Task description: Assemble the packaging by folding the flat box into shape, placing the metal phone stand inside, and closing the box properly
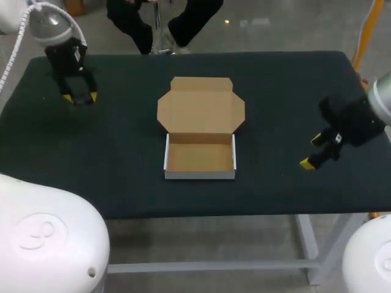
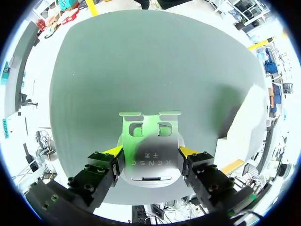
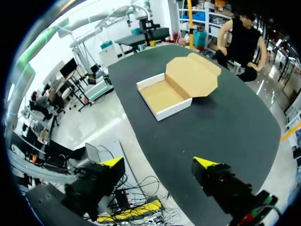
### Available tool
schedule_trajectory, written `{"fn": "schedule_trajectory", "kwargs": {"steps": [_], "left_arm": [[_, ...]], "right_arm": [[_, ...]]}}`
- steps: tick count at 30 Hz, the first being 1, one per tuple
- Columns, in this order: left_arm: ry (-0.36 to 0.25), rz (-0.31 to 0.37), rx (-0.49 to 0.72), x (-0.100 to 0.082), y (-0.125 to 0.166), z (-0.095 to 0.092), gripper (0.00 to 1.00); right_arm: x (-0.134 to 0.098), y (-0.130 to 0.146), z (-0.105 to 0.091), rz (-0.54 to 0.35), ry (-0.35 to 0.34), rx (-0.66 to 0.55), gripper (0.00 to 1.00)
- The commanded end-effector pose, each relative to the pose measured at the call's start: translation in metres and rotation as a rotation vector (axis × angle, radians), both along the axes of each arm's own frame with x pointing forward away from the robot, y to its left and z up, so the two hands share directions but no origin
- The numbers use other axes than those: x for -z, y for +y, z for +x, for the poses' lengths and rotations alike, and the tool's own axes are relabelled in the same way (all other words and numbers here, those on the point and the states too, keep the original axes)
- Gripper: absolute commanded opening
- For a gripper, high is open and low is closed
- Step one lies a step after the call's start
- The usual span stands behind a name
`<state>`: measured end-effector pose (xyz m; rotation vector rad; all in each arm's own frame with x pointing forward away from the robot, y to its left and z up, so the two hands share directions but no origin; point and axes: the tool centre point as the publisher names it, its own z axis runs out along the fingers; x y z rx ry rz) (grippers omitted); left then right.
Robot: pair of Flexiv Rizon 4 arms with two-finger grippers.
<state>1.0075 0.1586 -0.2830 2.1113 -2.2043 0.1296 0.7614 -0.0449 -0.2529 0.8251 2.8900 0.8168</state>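
Note:
The cardboard box [image 1: 200, 155] stands folded in the middle of the table, white outside and brown inside, its lid [image 1: 200, 110] lying open toward the far edge. The tray is empty. At the far left my left gripper [image 1: 79, 97] points down at the table. In the left wrist view the green metal phone stand [image 2: 149, 141] sits between its fingers [image 2: 150, 153], both yellow tips against its sides. At the right my right gripper [image 1: 313, 151] hangs open with nothing in it. Its own view [image 3: 159, 165] has the box [image 3: 164, 96] well ahead.
The dark table [image 1: 122, 177] carries nothing else. A white box wall [image 2: 240, 132] shows off to the side of the left gripper. The table's front edge [image 3: 141, 155] runs nearer to me than the right gripper's fingers.

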Motion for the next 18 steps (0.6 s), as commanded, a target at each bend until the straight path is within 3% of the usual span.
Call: {"fn": "schedule_trajectory", "kwargs": {"steps": [1, 18], "left_arm": [[-0.446, 0.001, -0.033, -0.012, -0.013, -0.032, 0.0], [-0.517, -0.006, 0.094, -0.022, -0.073, -0.073, 0.0]], "right_arm": [[-0.003, -0.002, 0.001, 0.005, 0.009, -0.008, 1.0], [-0.003, -0.002, 0.001, 0.005, 0.009, -0.008, 1.0]]}}
